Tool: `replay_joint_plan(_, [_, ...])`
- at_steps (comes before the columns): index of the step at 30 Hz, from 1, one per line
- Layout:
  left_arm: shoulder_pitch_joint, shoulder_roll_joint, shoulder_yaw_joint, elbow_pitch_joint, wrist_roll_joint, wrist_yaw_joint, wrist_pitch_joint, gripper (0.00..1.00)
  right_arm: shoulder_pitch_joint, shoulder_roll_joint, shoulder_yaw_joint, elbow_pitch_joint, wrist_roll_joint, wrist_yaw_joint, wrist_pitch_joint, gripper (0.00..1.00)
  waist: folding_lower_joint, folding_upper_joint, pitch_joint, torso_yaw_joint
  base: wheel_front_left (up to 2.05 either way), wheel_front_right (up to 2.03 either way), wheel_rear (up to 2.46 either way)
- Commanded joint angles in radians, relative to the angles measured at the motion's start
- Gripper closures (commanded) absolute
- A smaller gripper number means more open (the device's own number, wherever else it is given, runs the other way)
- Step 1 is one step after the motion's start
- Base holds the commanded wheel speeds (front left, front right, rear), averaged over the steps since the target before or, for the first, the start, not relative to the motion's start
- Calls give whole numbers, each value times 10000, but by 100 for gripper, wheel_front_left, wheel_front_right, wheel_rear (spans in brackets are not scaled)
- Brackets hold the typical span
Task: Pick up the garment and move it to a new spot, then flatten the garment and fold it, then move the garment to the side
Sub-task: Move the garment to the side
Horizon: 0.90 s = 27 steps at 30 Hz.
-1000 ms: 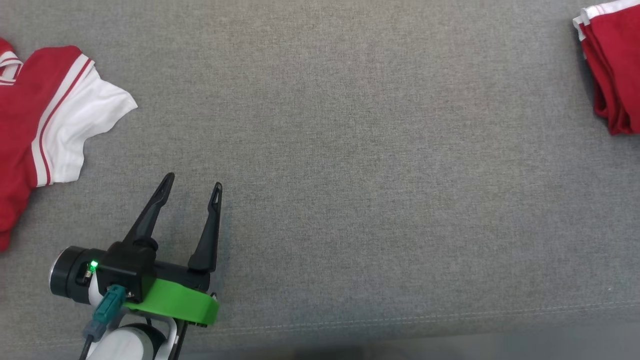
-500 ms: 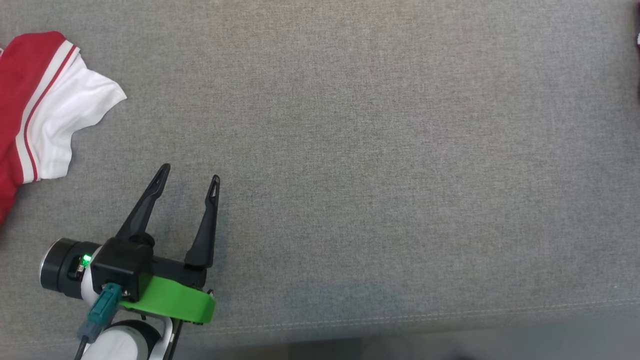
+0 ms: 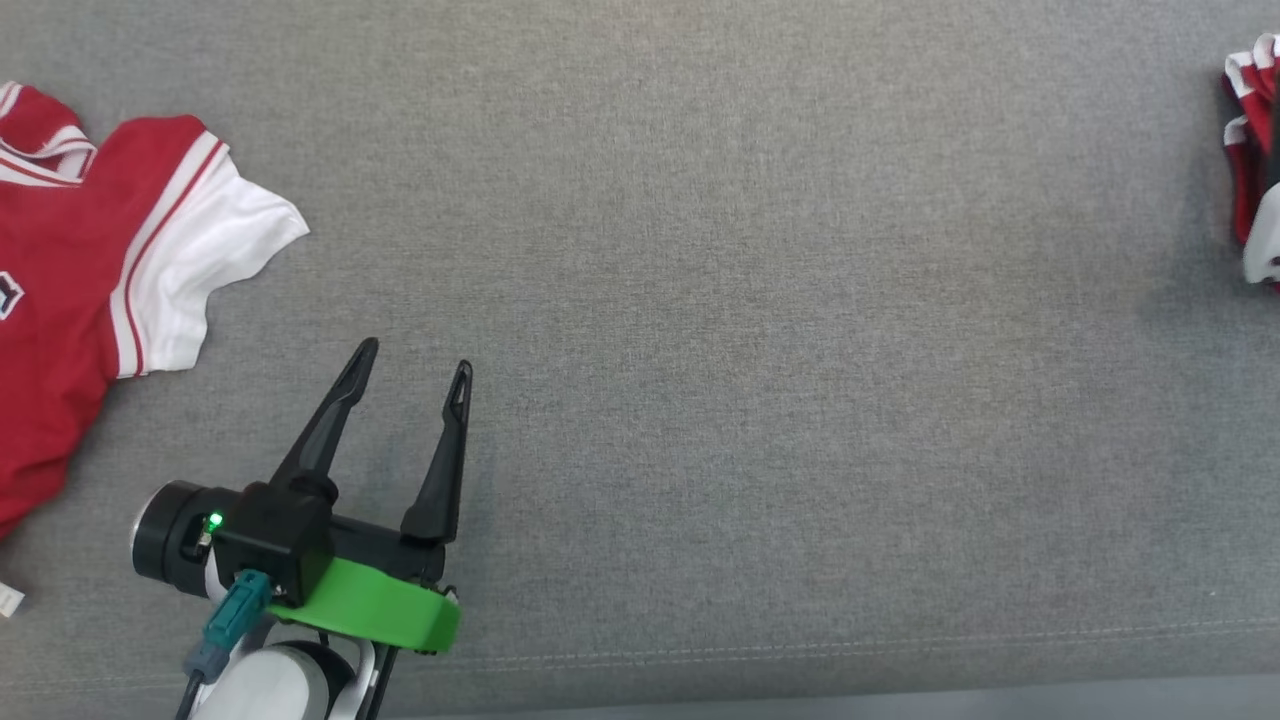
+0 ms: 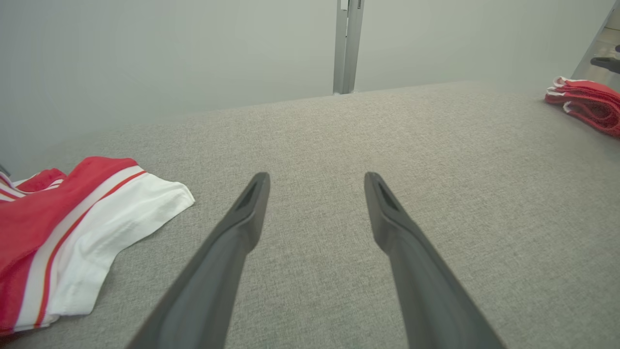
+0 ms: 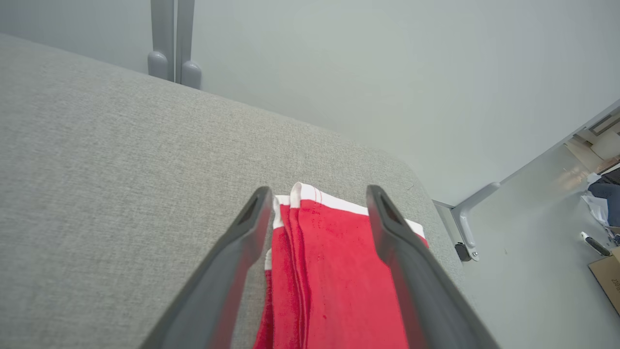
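Note:
A folded red garment with white trim lies near the right end of the grey surface, also seen at the right edge of the head view and far right in the left wrist view. My right gripper hovers over it, open, its fingers apart above the cloth and holding nothing. A pale part of my right arm overlaps the garment. My left gripper stands open and empty over bare surface at the lower left.
A second garment, a red jersey with a white sleeve, lies spread at the left, close to my left gripper. The grey surface ends just right of the folded garment. A floor with a cardboard box lies beyond.
The head camera swung away and back, so the whole picture shifted. The folded garment now shows at the right edge with my pale right arm over it. My left gripper stays open.

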<state>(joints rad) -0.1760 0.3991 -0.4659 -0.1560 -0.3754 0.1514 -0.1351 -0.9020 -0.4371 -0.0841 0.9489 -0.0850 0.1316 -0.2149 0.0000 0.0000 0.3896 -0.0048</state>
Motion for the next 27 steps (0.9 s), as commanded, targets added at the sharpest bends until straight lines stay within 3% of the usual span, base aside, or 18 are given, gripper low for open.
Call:
replay_joint_plan(1, [32,-16,-1,121,-74,-43,-97,0,255,81,-26,-22,277,-18,-116,0,0,0,-688,291,0,0,0])
replay_joint_plan(5, [237,-301,27,685,-396,-103,-469,0,1003,407,413,-309,1414,-18,-326,0,0,0,-1436,468,0,0,0])
replay_joint_plan(16, [932,-899,726,1816,-1015,780,-885,0,3335,1181,1485,-2125,4364,-17,-192,0,0,0,-3273,733,0,0,0])
replay_joint_plan(22, [1394,-918,1059,2207,-1363,1132,-799,0,4796,1716,1452,-3362,5060,-17,-103,0,0,0,-4061,822,0,0,0])
replay_joint_plan(27, [1565,-875,1165,2353,-1471,1099,-913,0,5690,2252,1199,-4119,5113,-15,-109,0,0,0,-4316,894,0,0,0])
